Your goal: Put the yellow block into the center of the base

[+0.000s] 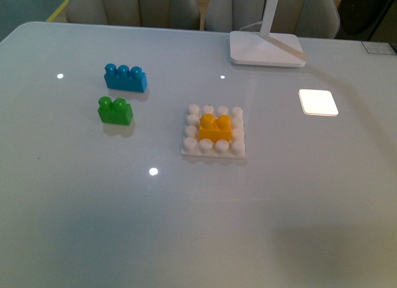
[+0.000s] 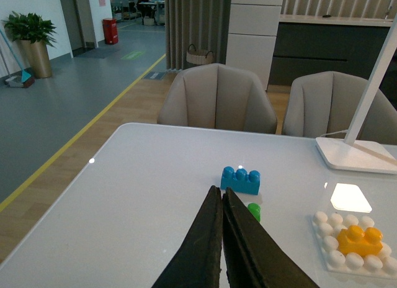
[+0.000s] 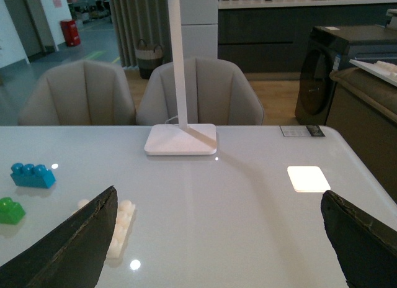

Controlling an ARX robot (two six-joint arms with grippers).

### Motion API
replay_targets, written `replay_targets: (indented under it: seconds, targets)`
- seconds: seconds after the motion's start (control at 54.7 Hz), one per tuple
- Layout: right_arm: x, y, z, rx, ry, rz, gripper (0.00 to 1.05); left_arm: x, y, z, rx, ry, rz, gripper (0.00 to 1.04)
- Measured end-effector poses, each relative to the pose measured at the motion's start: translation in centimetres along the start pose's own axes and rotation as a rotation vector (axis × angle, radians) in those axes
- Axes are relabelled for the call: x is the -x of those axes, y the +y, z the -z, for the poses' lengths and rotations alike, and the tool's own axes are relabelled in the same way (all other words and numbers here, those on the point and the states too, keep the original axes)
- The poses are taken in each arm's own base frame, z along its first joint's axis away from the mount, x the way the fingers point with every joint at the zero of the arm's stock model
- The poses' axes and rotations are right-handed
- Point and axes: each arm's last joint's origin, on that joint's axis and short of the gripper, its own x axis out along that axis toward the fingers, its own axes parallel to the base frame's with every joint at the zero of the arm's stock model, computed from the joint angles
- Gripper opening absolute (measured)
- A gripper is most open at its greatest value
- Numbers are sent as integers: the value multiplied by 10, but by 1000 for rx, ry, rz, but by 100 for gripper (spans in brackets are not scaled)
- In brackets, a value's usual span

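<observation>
1 yellow block [image 1: 215,128] sits centred on the base [image 1: 191,144].

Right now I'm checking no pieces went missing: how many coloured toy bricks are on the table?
3. The blue three-stud plastic brick lies far left, the green two-stud brick just nearer than it, and the yellow two-stud brick sits centred on the white studded base plate. None seems hidden.

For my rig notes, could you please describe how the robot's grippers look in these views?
Only the fingers show. The left gripper has two dark, matte, tapering fingers. The right gripper has similar dark wedge-shaped fingers. No cables or markings are visible.
</observation>
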Motion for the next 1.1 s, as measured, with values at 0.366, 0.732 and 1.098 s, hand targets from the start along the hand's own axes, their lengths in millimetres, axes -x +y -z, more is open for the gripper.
replay_targets:
  seconds: [0.366,0.732,1.098]
  targets:
    - [0,0,0,0,0,0,96,0,0,0,0,0,0,3]
    - [0,0,0,0,0,0,96,0,0,0,0,0,0,77]
    - [0,0,0,0,0,0,96,0,0,0,-2,0,0,97]
